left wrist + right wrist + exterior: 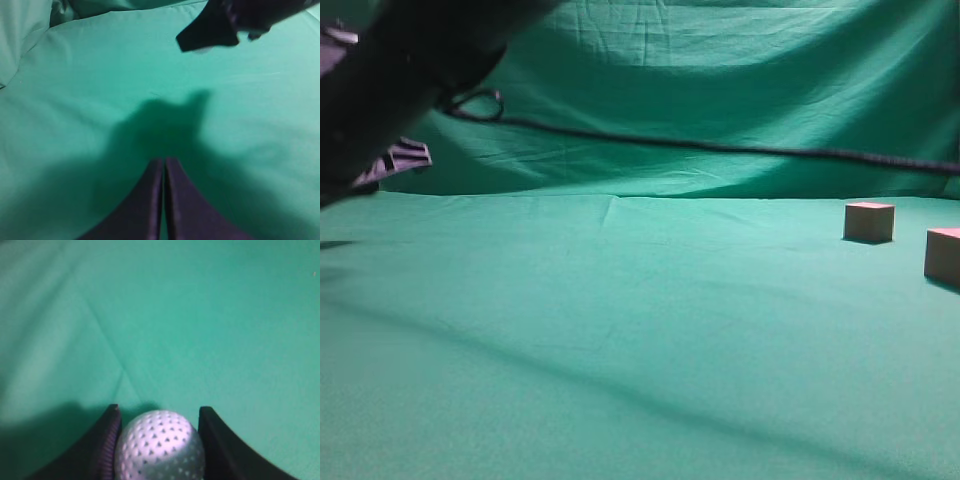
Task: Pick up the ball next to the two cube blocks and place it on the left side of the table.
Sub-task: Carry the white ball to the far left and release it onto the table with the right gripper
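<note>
The white dimpled ball (159,447) sits between the two dark fingers of my right gripper (159,410), which is shut on it over the green table (200,315). The two reddish-brown cube blocks (869,221) (943,256) stand at the far right of the table (620,330) in the exterior view; the ball does not show there. My left gripper (164,161) is shut and empty above the cloth. In the left wrist view a dark gripper (210,30) hangs at the top right with a white bit under it.
A dark arm (410,70) fills the upper left of the exterior view. A black cable (720,148) runs from it across the green backdrop to the right edge. Cloth folds lie at the left in the left wrist view (25,40).
</note>
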